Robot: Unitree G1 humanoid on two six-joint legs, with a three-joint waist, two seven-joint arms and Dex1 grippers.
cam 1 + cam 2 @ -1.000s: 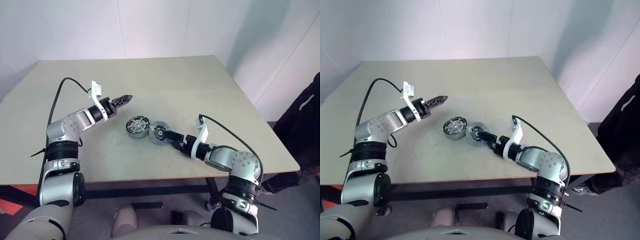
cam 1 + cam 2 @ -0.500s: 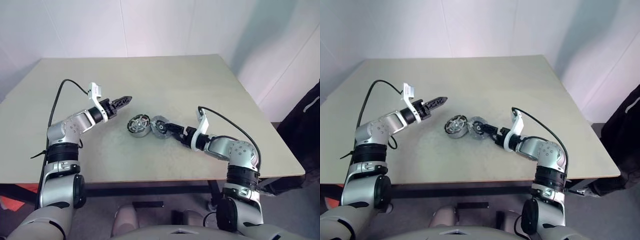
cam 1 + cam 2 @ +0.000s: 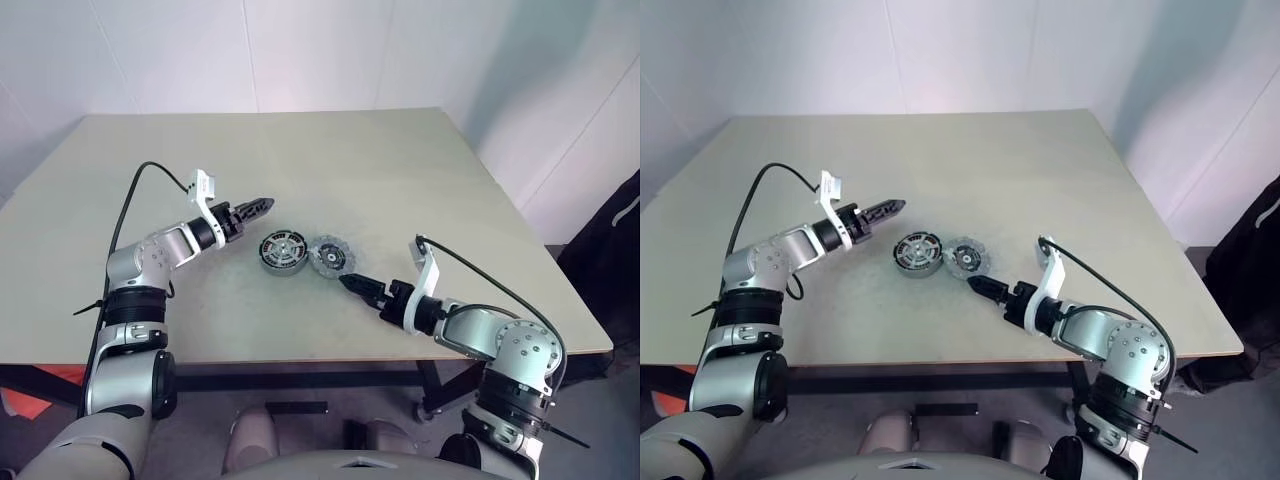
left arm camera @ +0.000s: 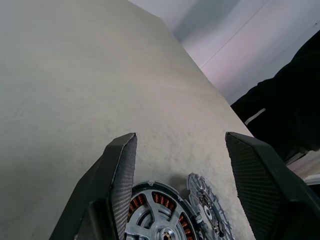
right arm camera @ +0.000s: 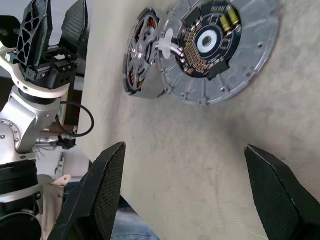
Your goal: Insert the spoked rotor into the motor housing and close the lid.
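Motor housing (image 3: 281,252) flat on table (image 3: 400,170), rotor inside, axis up; lid (image 3: 330,258) touching its right, propped; both end effectors empty, open

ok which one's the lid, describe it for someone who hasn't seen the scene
Near the middle of the beige table, two round parts lie side by side. The lid is the flat silvery disc nearer the right gripper; the motor housing beside it is thicker, with copper coils.

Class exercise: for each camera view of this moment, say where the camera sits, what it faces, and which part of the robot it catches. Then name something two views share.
Head views: look down on the table; both arms show.
Left wrist view: looks along the open left pincer at the motor housing.
Right wrist view: looks along the open right pincer at the lid; the left pincer shows too.
Shared: housing and lid.
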